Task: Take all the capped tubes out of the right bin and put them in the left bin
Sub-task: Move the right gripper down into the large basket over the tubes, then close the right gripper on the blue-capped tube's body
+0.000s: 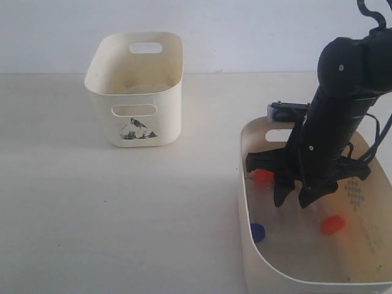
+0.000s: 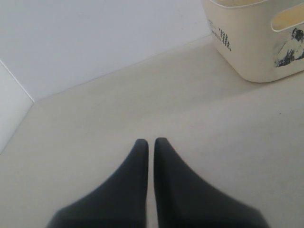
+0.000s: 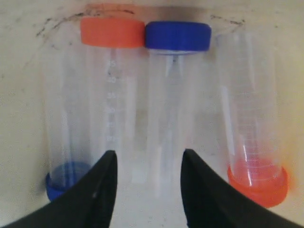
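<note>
Right gripper [image 3: 149, 153], jaws apart, hangs above the capped tubes [image 3: 164, 118]: pick-up step. Next, it should drop and clamp the tube directly below.

Exterior elevated, right wrist close over capped tubes [image 3: 164, 99]

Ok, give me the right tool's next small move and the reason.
Probably lower it straight down, then close. The right tool hangs open inside the right bin. Its tips roughly straddle the blue-capped tube whose cap lies far from them, one of four tubes lying side by side. Nothing is gripped yet.
</note>
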Controlling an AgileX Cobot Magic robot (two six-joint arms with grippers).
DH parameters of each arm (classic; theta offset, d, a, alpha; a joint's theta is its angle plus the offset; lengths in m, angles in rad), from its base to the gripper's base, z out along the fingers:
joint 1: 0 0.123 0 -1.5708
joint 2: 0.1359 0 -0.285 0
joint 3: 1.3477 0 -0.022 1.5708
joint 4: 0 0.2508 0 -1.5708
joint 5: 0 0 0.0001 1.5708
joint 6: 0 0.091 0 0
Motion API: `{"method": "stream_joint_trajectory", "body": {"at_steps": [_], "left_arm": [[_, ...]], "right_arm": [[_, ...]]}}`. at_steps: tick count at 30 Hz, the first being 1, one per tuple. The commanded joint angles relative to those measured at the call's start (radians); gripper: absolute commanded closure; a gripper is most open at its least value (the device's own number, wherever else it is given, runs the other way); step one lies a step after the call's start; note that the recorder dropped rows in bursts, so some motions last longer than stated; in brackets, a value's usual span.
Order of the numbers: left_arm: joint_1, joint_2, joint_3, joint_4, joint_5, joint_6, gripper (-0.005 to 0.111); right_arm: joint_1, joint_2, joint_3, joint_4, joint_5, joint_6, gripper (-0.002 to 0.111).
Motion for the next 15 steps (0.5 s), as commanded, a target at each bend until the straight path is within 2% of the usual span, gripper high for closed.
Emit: {"method": "stream_joint_trajectory", "body": {"at_steps": [1,15], "left_arm": [[-0.005,0.000,-0.004,-0.003,-0.003,-0.010,0.102],[-0.005,0.000,-0.004,-0.003,-0.003,-0.010,0.102]], "right_arm": [[-0.002,0.011,0.002,-0.056,-0.009,-0.009,0.066],[-0.002,0.011,0.002,-0.065,0.126,-0.003,0.066]]}}
